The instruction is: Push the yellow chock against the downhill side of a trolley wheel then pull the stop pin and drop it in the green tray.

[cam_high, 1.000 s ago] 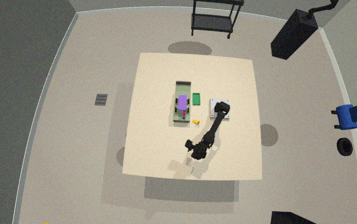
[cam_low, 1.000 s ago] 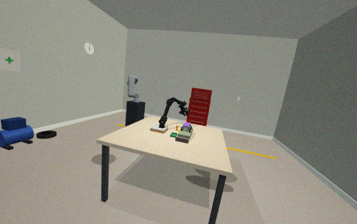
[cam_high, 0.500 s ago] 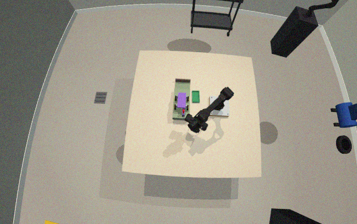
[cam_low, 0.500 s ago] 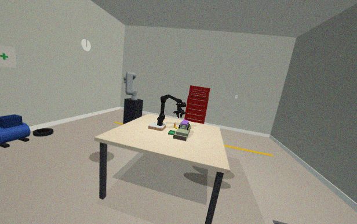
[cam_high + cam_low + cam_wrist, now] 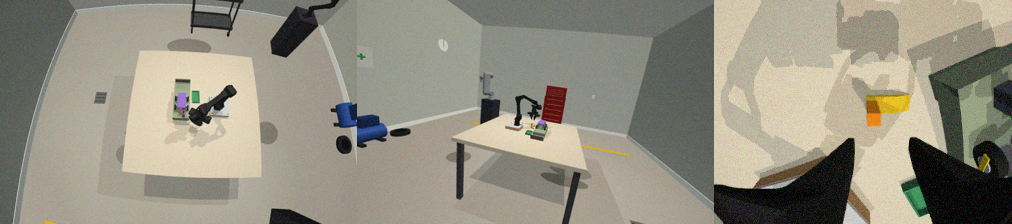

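Note:
The yellow chock (image 5: 532, 127) (image 5: 894, 103) stands on the table beside the ramp, its orange handle (image 5: 873, 119) pointing up toward the wrist camera; the arm hides it in the top view. My gripper (image 5: 533, 119) (image 5: 882, 143) is partly open and empty, pointing down above the chock, with clear height between them. The purple trolley (image 5: 181, 100) (image 5: 542, 123) stands on the green ramp (image 5: 182, 86) (image 5: 540, 132) (image 5: 971, 120). The red-headed stop pin (image 5: 183, 111) is at its uphill end. The green tray (image 5: 196, 96) (image 5: 528, 132) (image 5: 914, 196) is empty. The chock's black base is not clearly visible.
The arm's white base plate (image 5: 223, 111) (image 5: 514, 126) stands on the table (image 5: 162, 154) (image 5: 487, 140), to the right of the tray in the top view. The ramp has a raised dark end wall (image 5: 182, 80). The tray lies between the ramp and the arm's base.

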You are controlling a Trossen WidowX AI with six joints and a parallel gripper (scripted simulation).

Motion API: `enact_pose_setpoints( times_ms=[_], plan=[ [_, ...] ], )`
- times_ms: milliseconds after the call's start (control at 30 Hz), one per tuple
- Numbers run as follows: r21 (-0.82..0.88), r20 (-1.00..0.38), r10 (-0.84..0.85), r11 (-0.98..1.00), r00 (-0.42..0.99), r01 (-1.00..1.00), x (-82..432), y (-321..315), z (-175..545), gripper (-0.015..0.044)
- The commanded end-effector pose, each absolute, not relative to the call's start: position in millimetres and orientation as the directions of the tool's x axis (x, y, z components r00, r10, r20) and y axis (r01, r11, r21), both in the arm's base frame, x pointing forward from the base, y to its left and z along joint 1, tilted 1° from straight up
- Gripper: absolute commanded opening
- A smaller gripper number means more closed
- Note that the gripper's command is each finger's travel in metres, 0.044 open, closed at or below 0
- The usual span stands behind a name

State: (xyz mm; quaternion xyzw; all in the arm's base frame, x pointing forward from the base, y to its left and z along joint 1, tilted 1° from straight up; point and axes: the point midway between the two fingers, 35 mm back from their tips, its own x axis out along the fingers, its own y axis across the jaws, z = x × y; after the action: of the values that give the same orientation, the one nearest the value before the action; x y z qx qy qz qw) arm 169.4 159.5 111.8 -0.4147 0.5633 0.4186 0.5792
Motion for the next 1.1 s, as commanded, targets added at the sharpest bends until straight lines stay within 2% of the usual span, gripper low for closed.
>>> enact_pose_setpoints(
  times_ms=[0, 1067],
  plan=[
    [-0.001, -1.0, 0.013, 0.3, 0.005, -0.954, 168, 159, 98, 0.019],
    [0.0, -1.0, 0.013, 0.3, 0.005, -0.954, 167, 158, 48, 0.019]
  ],
)
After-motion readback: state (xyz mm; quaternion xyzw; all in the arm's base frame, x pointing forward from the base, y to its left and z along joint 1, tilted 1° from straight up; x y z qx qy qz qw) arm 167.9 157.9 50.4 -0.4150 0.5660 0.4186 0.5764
